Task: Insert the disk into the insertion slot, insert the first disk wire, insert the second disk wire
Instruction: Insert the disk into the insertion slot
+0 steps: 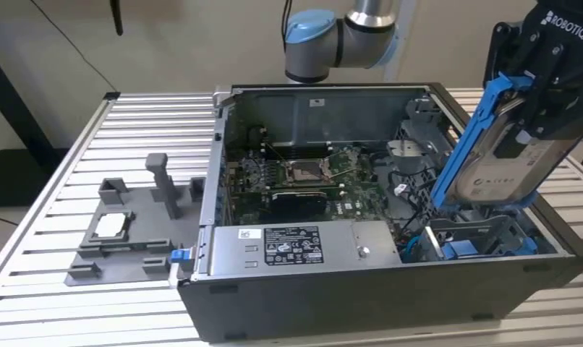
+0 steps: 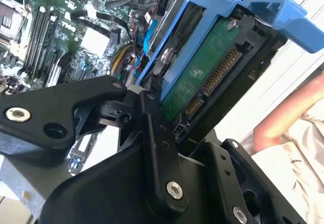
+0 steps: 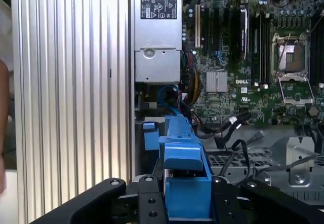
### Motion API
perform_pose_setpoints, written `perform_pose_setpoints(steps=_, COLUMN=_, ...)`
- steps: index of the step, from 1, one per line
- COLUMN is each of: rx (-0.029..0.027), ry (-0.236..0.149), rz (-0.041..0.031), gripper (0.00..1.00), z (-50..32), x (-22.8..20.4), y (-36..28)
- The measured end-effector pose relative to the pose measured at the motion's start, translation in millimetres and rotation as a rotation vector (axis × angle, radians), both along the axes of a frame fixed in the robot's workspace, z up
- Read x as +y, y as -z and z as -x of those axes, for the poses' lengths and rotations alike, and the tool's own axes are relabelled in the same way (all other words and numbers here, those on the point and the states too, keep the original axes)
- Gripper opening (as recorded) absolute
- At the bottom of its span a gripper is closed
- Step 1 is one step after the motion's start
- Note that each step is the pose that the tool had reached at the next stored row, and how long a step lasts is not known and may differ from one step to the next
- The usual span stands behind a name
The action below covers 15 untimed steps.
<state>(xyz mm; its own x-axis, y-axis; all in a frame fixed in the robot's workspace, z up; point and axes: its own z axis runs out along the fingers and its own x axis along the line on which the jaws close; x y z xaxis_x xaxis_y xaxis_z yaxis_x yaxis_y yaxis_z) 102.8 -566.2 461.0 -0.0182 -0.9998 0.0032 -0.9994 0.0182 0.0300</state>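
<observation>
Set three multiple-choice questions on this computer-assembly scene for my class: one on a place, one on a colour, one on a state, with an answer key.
1. Where is the disk?
A) flat on the table
B) above the insertion slot, at the exterior view's right
C) on the motherboard

2. What colour is the disk's carrier?
A) red
B) yellow
C) blue

3. What is the pincer doing?
A) hanging open and empty
B) shut on the disk
C) shut on a cable

Key:
1 B, the disk hangs tilted over the slot, not seated.
2 C, a bright blue frame edges the disk.
3 B, the pincer clamps the disk's upper end.
</observation>
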Motion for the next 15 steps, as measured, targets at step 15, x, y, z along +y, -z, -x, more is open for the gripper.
perform_pose_setpoints(steps=15, rx=0.0001, ry=0.0, rz=-0.0031, gripper=0.33, z=0.0, x=-0.1, y=14.4)
